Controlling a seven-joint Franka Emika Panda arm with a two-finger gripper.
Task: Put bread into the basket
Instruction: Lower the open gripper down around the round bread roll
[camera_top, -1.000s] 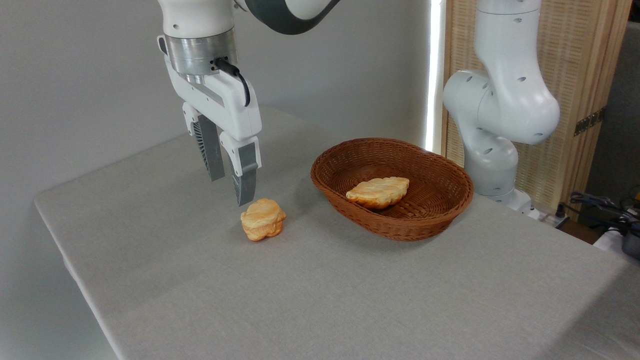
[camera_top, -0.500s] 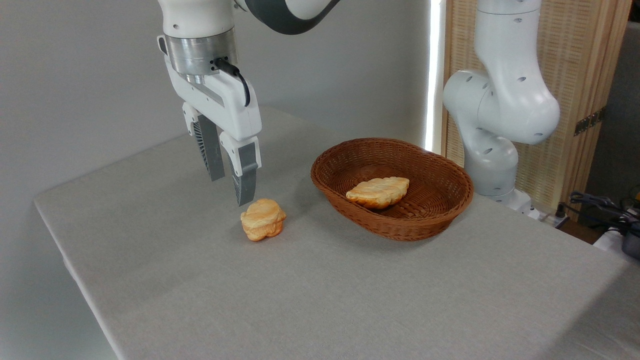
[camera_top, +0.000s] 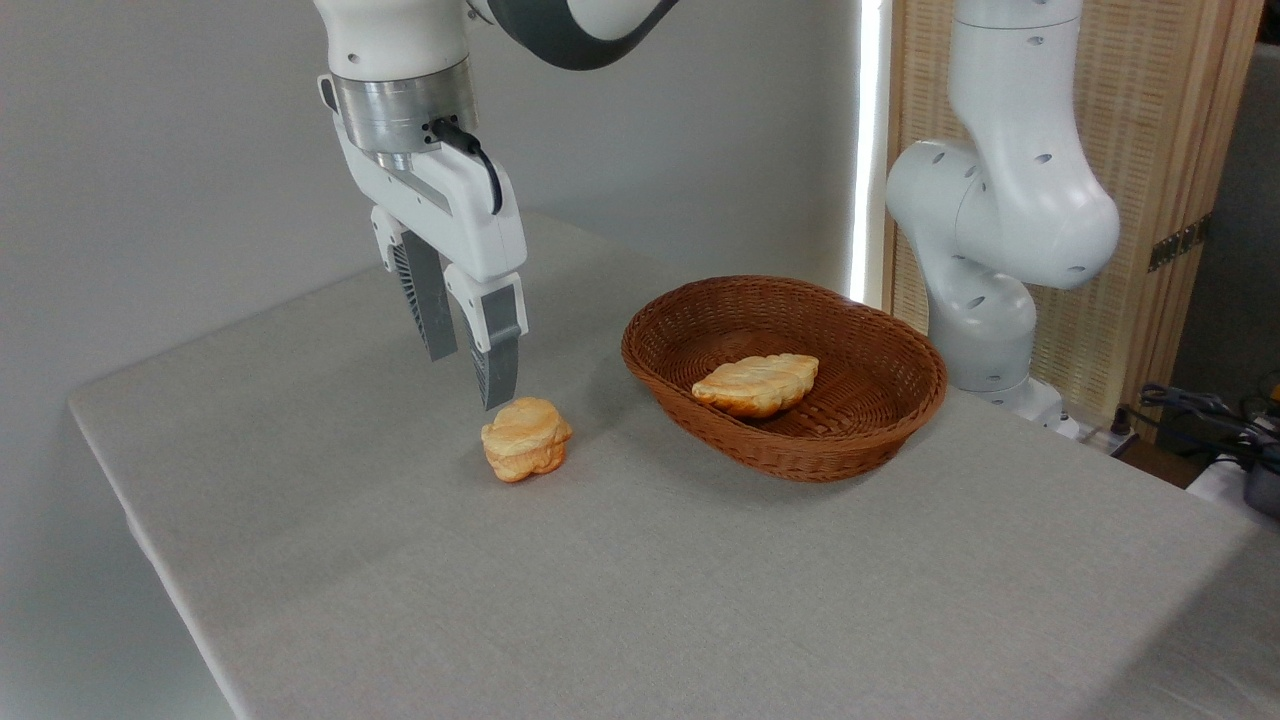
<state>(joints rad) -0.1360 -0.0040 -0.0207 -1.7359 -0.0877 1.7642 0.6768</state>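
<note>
Bread (camera_top: 526, 438) lies ungrasped left of the basket (camera_top: 880, 420) — the gripper (camera_top: 468, 378) is hung above it, jaws wide open, empty.

Single fixed camera, raised, angled down across table (camera_top: 700, 600) corner.

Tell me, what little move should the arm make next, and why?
Probably shift slightly right and toward the camera, then lower. The gripper hangs open and empty, up and to the left of the bread, which lies on the table outside the basket. The fingers need to straddle the roll before closing; only a flatter pastry is in the basket so far.
</note>
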